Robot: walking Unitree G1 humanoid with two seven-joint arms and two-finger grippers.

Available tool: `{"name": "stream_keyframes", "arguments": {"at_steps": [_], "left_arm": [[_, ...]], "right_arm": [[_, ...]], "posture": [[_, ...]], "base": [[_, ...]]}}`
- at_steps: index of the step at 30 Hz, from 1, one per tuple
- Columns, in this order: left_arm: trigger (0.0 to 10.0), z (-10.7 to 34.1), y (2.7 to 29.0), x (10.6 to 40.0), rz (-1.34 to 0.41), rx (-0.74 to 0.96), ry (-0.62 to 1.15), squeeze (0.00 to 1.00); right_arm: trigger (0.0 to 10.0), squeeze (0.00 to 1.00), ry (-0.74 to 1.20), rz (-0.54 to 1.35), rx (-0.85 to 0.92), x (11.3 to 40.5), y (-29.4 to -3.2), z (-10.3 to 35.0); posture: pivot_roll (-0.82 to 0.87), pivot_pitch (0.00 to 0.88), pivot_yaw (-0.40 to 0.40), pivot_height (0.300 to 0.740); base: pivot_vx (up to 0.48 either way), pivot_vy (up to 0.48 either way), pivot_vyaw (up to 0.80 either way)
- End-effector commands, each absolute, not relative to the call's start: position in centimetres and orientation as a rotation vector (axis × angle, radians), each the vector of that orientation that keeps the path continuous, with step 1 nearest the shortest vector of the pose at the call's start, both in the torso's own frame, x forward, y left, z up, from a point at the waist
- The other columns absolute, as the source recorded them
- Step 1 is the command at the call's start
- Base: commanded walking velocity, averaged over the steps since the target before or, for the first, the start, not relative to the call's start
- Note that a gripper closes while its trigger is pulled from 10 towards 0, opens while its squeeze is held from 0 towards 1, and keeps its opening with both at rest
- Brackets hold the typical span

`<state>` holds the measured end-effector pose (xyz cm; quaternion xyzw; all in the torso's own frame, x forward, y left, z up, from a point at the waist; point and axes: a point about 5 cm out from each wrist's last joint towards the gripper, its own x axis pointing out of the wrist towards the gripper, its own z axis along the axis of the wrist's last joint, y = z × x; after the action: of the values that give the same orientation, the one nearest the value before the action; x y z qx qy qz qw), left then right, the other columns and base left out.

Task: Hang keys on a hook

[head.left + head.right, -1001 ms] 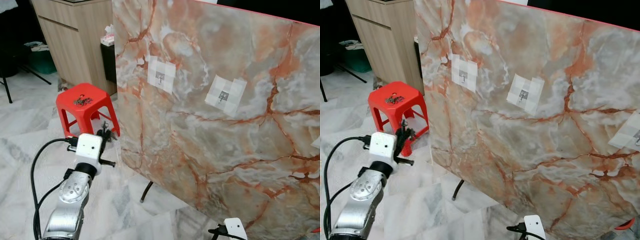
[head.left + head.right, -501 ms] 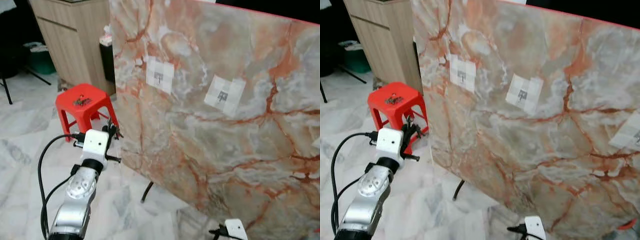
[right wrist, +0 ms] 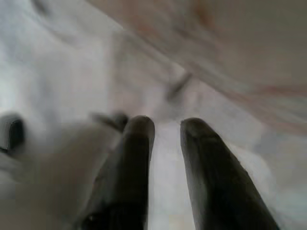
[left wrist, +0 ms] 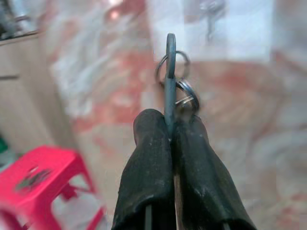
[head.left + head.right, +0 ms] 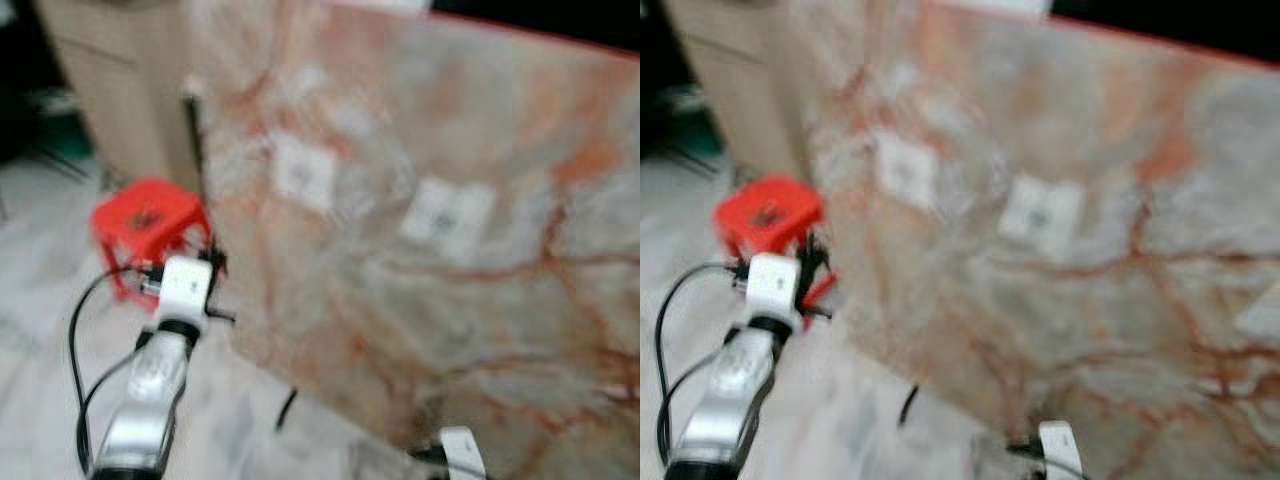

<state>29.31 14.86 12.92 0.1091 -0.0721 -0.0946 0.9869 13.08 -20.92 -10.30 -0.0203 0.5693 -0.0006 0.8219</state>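
The head views are blurred. My left gripper (image 5: pixel 214 266) is raised in front of the left edge of the upright marble board (image 5: pixel 420 300). In the left wrist view the left gripper (image 4: pixel 170 118) is shut on a dark key with silver key rings (image 4: pixel 173 76) sticking out beyond the fingertips. Past the keys, a white patch on the board carries a small hook (image 4: pixel 210 13). Three such white patches (image 5: pixel 304 176) (image 5: pixel 446 214) show on the board. My right gripper (image 3: pixel 165 127) hangs low over the floor, its fingers slightly apart with nothing between them.
A red plastic stool (image 5: pixel 148 214) stands on the marble floor just left of the board, behind my left arm. A wooden cabinet (image 5: pixel 110 110) stands at the back left. A thin dark leg (image 5: pixel 286 408) props the board from below.
The left arm rose with the keys and moved closer to the board's left edge. The whole picture has shifted and blurred, so the camera is moving.
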Motion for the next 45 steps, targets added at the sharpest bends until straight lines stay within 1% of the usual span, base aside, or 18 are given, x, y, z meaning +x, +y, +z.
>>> {"name": "stream_keyframes", "arguments": {"at_steps": [1,3,11,12,14,17,19,21,22,24,29,33,34,37,45], "left_arm": [[10.0,13.2,17.0,29.2,-0.134,0.254,-0.147,0.0],[10.0,13.2,16.9,29.1,-0.14,0.248,-0.151,0.0],[10.0,13.9,16.7,28.8,-0.133,0.272,-0.187,0.0],[10.0,14.5,16.7,28.7,-0.116,0.311,-0.215,0.0],[10.0,14.8,16.8,28.7,-0.101,0.333,-0.231,0.0],[10.0,16.0,17.2,28.7,-0.014,0.416,-0.272,0.0],[10.0,16.5,17.1,28.7,0.0,0.441,-0.291,0.0],[10.0,17.2,16.3,28.8,-0.004,0.503,-0.32,0.0],[10.0,17.2,16.3,28.8,-0.004,0.503,-0.32,0.0],[10.0,17.1,15.1,29.1,-0.048,0.564,-0.322,0.0],[10.0,16.4,13.7,29.3,-0.081,0.572,-0.303,0.0],[10.0,15.9,13.0,29.6,-0.101,0.63,-0.286,0.0],[10.0,15.8,13.0,29.8,-0.087,0.686,-0.277,0.0],[10.0,15.9,13.4,29.9,-0.045,0.736,-0.279,0.0],[10.0,15.7,14.3,30.1,0.013,0.78,-0.256,0.0]], "right_arm": [[10.0,0.0,1.142,0.022,-0.03,15.3,-19.8,-9.7],[10.0,0.0,1.142,0.021,-0.03,15.3,-19.8,-9.7],[10.0,0.0,1.144,0.025,-0.03,15.4,-19.8,-9.7],[10.0,0.0,1.144,0.026,-0.031,15.4,-19.8,-9.7],[10.0,0.0,1.144,0.026,-0.031,15.4,-19.8,-9.7],[10.0,0.0,1.146,0.032,-0.035,15.4,-19.8,-9.6],[10.0,0.0,1.146,0.032,-0.035,15.4,-19.8,-9.6],[10.0,0.0,1.148,0.036,-0.04,15.4,-19.9,-9.6],[10.0,0.0,1.148,0.036,-0.04,15.4,-19.9,-9.6],[10.0,0.0,1.149,0.04,-0.044,15.5,-20.0,-9.6],[10.0,0.0,1.148,0.042,-0.047,15.5,-20.0,-9.5],[10.0,0.0,1.149,0.043,-0.05,15.6,-20.1,-9.5],[10.0,0.0,1.149,0.044,-0.05,15.6,-20.1,-9.5],[10.0,0.0,1.149,0.045,-0.052,15.6,-20.2,-9.5],[10.0,0.0,1.149,0.048,-0.055,15.6,-20.3,-9.5]], "posture": [[0.04,0.0,-0.089,0.74],[0.04,0.0,-0.09,0.74],[0.04,0.0,-0.093,0.74],[0.04,0.0,-0.094,0.74],[0.04,0.0,-0.096,0.74],[0.04,0.0,-0.099,0.74],[0.04,0.0,-0.102,0.74],[0.05,0.0,-0.11,0.74],[0.05,0.0,-0.11,0.74],[0.05,0.0,-0.113,0.74],[0.04,0.0,-0.117,0.74],[0.03,0.0,-0.123,0.74],[0.03,0.0,-0.124,0.74],[0.03,0.0,-0.127,0.74],[0.04,0.0,-0.136,0.74]], "base": [[0.382,0.0,0.0],[0.306,0.0,0.0],[0.0,0.0,0.0],[0.0,0.0,0.0],[0.0,0.0,0.0],[0.0,0.0,0.0],[0.0,0.0,0.0],[0.0,0.0,0.0],[0.0,0.0,0.0],[0.0,0.0,0.0],[0.0,0.0,0.0],[0.0,0.0,0.0],[0.0,0.0,0.0],[0.0,0.0,0.0],[0.0,0.0,0.0]]}}
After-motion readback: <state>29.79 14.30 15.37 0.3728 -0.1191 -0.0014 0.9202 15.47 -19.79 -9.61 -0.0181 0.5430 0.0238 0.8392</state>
